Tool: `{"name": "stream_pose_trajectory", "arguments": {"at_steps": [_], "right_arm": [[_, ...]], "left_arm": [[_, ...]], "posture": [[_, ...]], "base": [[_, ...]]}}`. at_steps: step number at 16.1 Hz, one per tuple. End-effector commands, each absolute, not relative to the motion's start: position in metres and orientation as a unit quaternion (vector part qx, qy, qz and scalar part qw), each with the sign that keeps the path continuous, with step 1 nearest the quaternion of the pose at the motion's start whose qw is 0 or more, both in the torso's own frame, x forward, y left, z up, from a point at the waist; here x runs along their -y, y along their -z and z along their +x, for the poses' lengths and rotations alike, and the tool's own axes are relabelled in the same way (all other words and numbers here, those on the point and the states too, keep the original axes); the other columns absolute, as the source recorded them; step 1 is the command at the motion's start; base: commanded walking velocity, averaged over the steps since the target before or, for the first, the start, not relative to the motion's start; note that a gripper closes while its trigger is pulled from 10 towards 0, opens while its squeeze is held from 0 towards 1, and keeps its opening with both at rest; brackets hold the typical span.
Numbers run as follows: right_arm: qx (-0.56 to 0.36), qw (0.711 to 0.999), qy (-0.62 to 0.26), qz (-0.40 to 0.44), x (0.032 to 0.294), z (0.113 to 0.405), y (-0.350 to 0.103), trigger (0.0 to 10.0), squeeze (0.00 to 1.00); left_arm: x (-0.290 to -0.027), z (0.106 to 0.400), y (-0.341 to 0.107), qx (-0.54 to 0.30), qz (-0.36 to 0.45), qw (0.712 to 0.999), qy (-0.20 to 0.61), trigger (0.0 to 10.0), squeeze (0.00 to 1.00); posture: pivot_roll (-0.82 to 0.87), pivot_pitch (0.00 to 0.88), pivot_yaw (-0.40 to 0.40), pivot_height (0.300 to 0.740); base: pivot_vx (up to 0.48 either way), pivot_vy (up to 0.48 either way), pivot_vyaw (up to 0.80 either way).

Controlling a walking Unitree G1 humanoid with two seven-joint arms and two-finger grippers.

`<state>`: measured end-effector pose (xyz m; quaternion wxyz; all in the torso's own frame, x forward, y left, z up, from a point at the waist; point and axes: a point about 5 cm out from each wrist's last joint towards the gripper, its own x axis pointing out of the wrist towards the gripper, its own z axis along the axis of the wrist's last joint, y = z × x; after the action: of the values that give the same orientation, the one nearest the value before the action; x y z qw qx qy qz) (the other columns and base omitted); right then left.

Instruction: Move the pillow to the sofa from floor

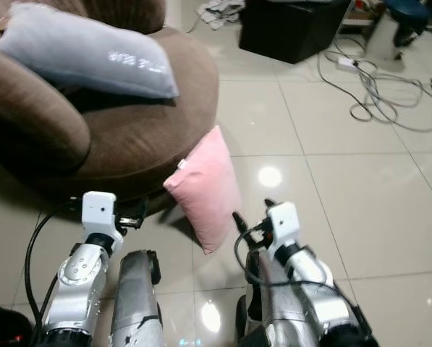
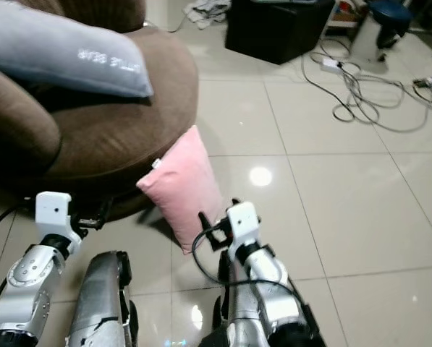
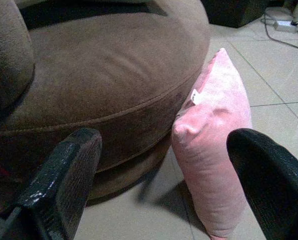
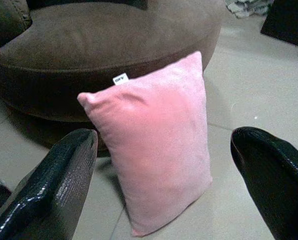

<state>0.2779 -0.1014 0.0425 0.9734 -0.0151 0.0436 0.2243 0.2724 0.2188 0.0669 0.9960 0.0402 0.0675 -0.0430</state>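
Nearest to me are my two arms, both raised low over the tiled floor [image 1: 331, 195]. My left gripper [image 3: 163, 185] has its two black fingers spread wide, with nothing between them. My right gripper [image 4: 163, 185] is spread just as wide and also holds nothing.

Just beyond the grippers stands one pink pillow [image 1: 205, 188], upright on its lower edge on the floor, tilted and leaning against the front edge of the sofa [image 1: 129, 123]. A small white tag [image 4: 121, 78] sticks out at its top corner. The pillow sits between my two arms, a little nearer the right one, and neither gripper touches it.

The sofa is a single round brown one, to the left and farther off. One grey pillow [image 1: 85, 50] lies on its seat at the far left, so I count two pillows in all.

Farther back on the right, one black box [image 1: 291, 29] stands on the floor, and loose grey cables [image 1: 375, 90] trail across the tiles beside it. A crumpled white cloth [image 1: 219, 11] lies at the far edge.
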Motion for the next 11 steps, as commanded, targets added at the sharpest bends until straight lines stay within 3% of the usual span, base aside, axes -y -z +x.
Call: {"name": "stream_pose_trajectory", "arguments": {"at_steps": [1,6,11], "right_arm": [[-0.046,0.976,-0.214,-0.006,0.105,0.281,-0.041,10.0,0.24],[-0.029,0.968,-0.248,-0.023,0.098,0.306,-0.058,10.0,0.23],[-0.032,0.965,-0.255,-0.052,0.114,0.311,-0.059,10.0,0.23]], "left_arm": [[-0.215,0.28,-0.073,-0.052,0.046,0.997,0.041,10.0,0.0],[-0.207,0.295,-0.079,-0.035,0.035,0.998,0.041,10.0,0.0],[-0.183,0.294,-0.066,-0.043,0.021,0.997,0.06,10.0,0.0]], "posture": [[0.14,0.174,-0.132,0.526],[0.19,0.117,-0.219,0.526],[0.15,0.118,-0.242,0.526]], "base": [[0.0,0.0,0.0],[0.0,0.0,0.0],[0.0,0.0,0.0]]}}
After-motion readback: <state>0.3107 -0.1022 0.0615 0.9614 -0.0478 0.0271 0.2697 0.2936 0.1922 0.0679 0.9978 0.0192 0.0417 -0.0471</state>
